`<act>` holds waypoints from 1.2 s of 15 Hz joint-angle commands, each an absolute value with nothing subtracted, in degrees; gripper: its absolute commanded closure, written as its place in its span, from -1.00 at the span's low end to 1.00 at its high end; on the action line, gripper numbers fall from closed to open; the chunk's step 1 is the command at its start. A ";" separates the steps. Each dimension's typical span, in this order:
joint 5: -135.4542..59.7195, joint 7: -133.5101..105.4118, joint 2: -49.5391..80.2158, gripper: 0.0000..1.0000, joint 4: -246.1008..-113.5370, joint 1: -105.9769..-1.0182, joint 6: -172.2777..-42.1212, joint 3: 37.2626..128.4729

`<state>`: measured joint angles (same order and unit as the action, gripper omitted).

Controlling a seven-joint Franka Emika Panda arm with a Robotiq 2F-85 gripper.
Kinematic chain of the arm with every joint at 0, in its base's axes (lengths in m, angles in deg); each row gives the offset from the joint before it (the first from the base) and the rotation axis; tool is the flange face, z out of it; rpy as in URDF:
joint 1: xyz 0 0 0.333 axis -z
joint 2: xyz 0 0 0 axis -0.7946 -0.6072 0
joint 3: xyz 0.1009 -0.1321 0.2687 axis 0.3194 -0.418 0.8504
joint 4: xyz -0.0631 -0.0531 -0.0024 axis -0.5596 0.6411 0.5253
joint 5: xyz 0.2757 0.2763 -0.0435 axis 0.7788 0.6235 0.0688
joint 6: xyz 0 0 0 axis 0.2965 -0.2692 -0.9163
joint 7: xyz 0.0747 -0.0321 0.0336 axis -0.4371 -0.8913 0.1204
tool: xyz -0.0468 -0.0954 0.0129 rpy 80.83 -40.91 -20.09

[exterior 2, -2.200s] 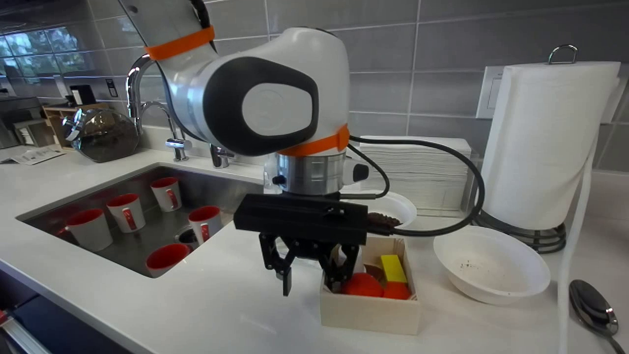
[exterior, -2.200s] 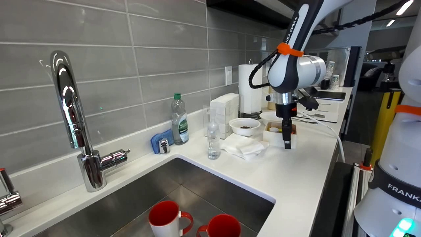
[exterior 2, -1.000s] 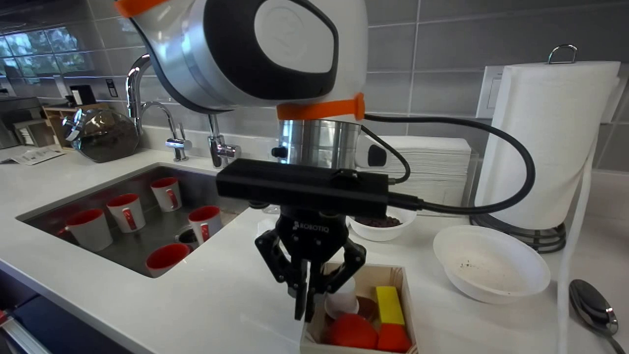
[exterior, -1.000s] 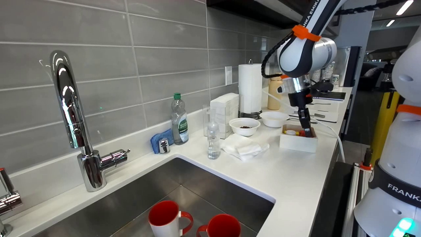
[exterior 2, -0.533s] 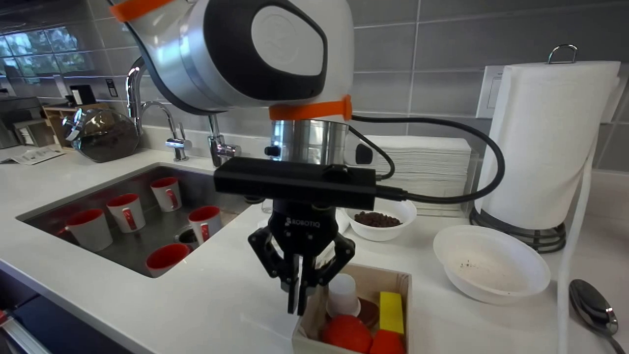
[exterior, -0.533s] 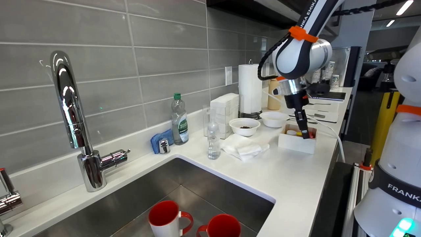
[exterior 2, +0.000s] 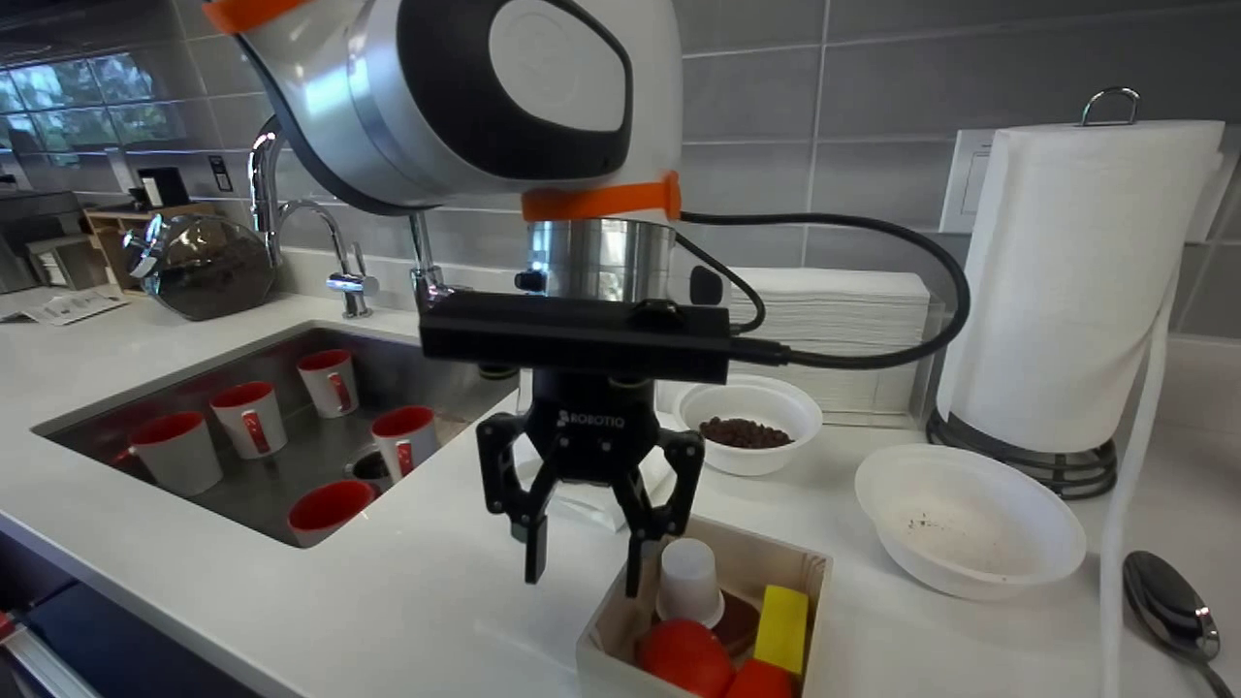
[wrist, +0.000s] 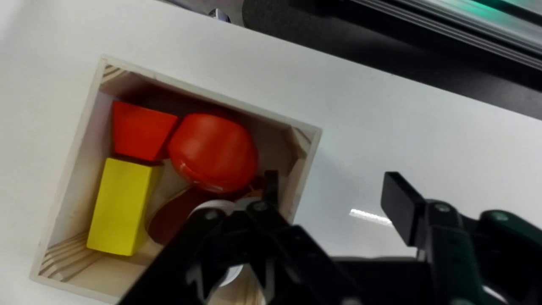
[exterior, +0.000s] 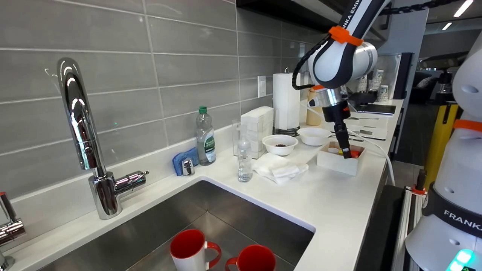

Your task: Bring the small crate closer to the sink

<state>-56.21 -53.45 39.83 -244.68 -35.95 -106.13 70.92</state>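
Gripper [exterior 2: 585,580] is hanging by one side of the small crate [exterior: 333,164], its fingers [exterior 2: 535,555] standing apart and gripping nothing: one is hovering over the inside, the other is hanging out past that side. Crate's sitting just in from the front edge of the counter [exterior: 331,199], well apart from the sink [exterior: 241,212] and its nearest corner. What's bugging me: that inner finger is hovering right by the white cup [exterior 2: 689,577], so closing from here might end up pinching or tipping the cup instead of catching the crate's side. How deep the finger is reaching, I'm not managing to tell, and a shallow bite would be asking for a slip. I'm also betting that hauling by one side is risking a swivel, with the weight trailing behind, and that could be swinging a corner out over the front edge. As for views, the wrist one is showing the crate's side falling between the fingers and the front edge running nearby, but it's not showing the sink. In an exterior view the fingertips [exterior: 345,150] seem to be overlapping, so the gap isn't showing, while in an exterior view it's showing plainly, with the yellow block [exterior 2: 780,625] lying in full sight.
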 commanded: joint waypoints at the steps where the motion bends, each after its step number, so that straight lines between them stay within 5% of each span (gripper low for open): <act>1: -57.99 -51.62 41.27 -0.85 -244.63 -35.33 -104.13 70.19; 2: -57.59 -51.80 40.37 -1.00 -244.64 -35.26 -104.44 69.89; 18: -44.82 -61.58 29.66 -1.00 -245.17 -36.80 -106.75 71.22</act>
<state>-47.94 -59.08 31.27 -245.21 -35.79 -106.95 70.18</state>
